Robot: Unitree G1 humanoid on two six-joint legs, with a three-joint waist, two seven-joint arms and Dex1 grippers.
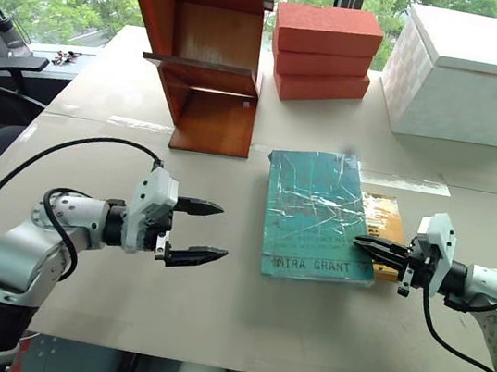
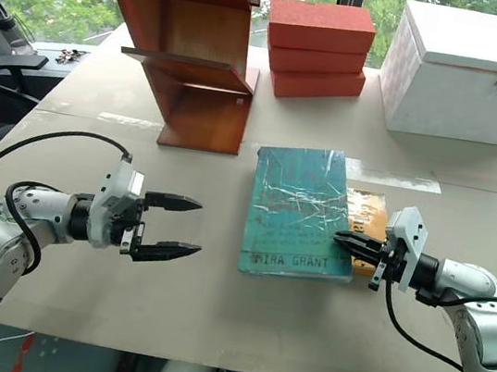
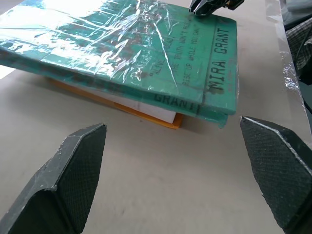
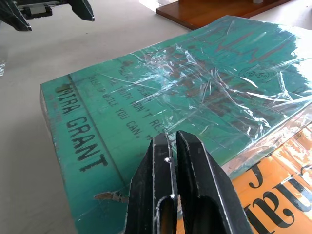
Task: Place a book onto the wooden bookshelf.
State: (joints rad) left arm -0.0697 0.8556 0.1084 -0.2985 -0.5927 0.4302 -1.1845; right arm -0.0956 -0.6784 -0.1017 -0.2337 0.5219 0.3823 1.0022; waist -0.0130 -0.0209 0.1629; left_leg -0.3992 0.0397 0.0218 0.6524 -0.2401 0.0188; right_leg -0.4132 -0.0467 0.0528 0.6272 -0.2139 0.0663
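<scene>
The book (image 1: 315, 210), teal-green in a crinkled plastic cover with "MIRA GRANT" near its front edge, lies flat at the middle of the table. It rests partly on a smaller yellow-orange book (image 1: 381, 226). The wooden bookshelf (image 1: 208, 49) stands upright at the back left, with a thin shelf board across it. My left gripper (image 1: 223, 232) is open, level with the book's front part and a hand's width to its left, pointing at the book (image 3: 146, 53). My right gripper (image 4: 173, 139) is shut with nothing between its fingers, its tips at the book's right edge (image 4: 146, 87) over the yellow-orange book.
Three stacked orange-red blocks (image 1: 323, 52) sit to the right of the shelf at the back. A white box (image 1: 475, 80) with a latch stands at the back right. Bare table (image 1: 210, 321) lies between my arms and along the front edge.
</scene>
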